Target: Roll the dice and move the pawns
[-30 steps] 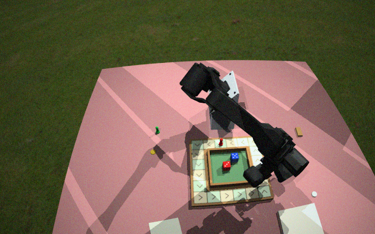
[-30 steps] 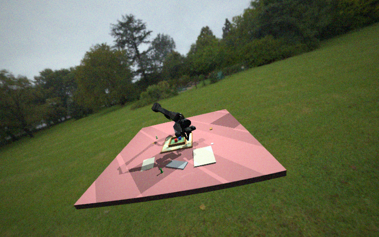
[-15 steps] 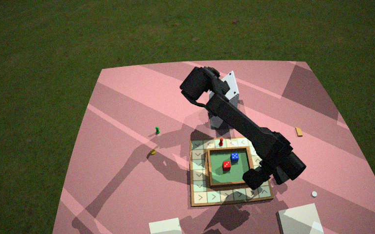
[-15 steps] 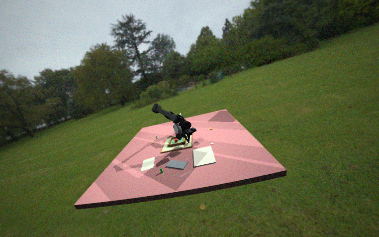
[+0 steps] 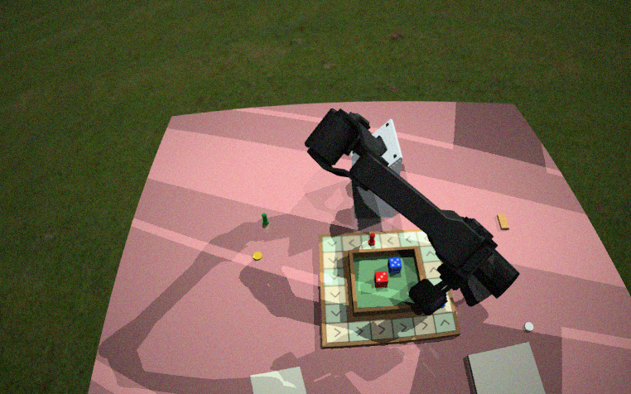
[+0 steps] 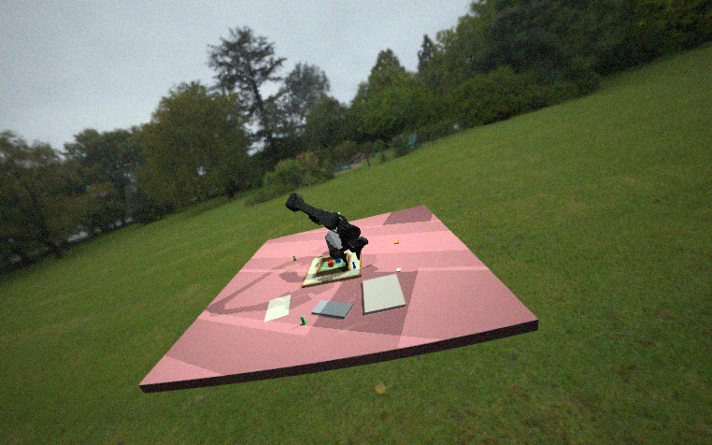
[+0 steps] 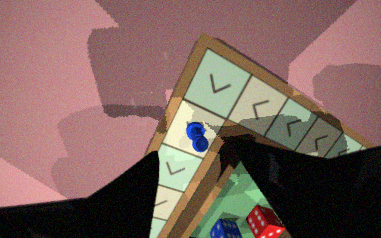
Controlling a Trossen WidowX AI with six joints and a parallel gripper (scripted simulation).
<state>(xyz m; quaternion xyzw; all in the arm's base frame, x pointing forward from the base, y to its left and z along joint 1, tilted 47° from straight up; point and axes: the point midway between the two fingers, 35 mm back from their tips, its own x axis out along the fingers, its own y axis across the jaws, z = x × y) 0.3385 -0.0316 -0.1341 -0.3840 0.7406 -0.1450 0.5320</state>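
The blue pawn point(image 7: 197, 135) point(image 6: 354, 265) stands upright on the pale square beside the board's near right corner square. My gripper point(image 7: 197, 150) is open around it, with a gap on both sides; in the top view it mostly hides the pawn. The red pawn point(image 5: 372, 239) stands on the row nearest the arm's base. The red die point(image 5: 381, 279) point(image 7: 263, 220) and the blue die point(image 5: 394, 265) point(image 7: 225, 229) lie in the green-floored tray point(image 5: 352, 284). The blue die's top shows several pips; the red die's top shows only a few.
The board point(image 5: 390, 341) surrounds the tray, whose raised wooden wall point(image 7: 191, 205) is close to my fingers. Around it are green pawns point(image 5: 265, 219) point(image 6: 303, 321), a yellow disc point(image 5: 257, 256), a white disc point(image 5: 528, 326), an orange block point(image 5: 503, 222), a pale box point(image 5: 506, 369) and a grey slab point(image 6: 333, 308).
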